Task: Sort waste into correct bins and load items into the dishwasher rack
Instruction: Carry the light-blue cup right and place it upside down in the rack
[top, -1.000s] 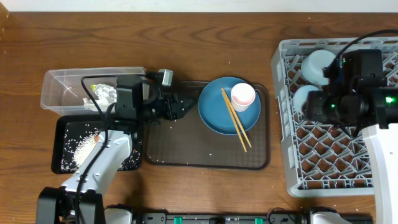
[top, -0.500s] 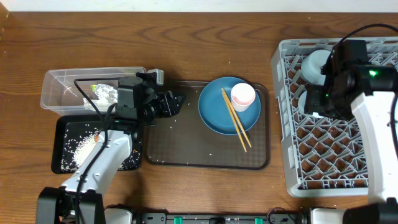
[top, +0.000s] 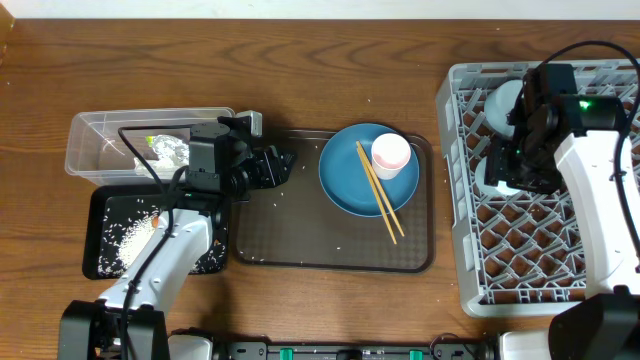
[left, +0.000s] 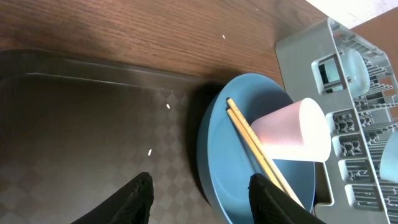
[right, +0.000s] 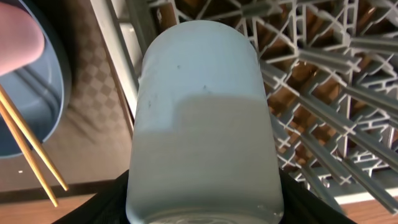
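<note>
Light-blue cup (right: 202, 118) sits tight between the fingers of the right gripper (right: 200, 208), which press on both its sides. Under the fingers is the grey rack (right: 323, 81), near its edge. The left gripper (left: 205, 196) has its fingers apart and holds nothing. Below them is the brown tray (left: 74, 124). Just past them lie the blue plate (left: 214, 155), pink cup (left: 292, 130) and chopsticks (left: 245, 140).

Left hand (left: 202, 182) spread, right hand (right: 202, 205) clamped.

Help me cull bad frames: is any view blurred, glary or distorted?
Overhead: sharp, evenly lit, soft shadows. Left wrist: dark tool soft at the bottom edge, plate clear. Right wrist: light-blue cup fills the frame, slightly soft; rack behind sharper.
</note>
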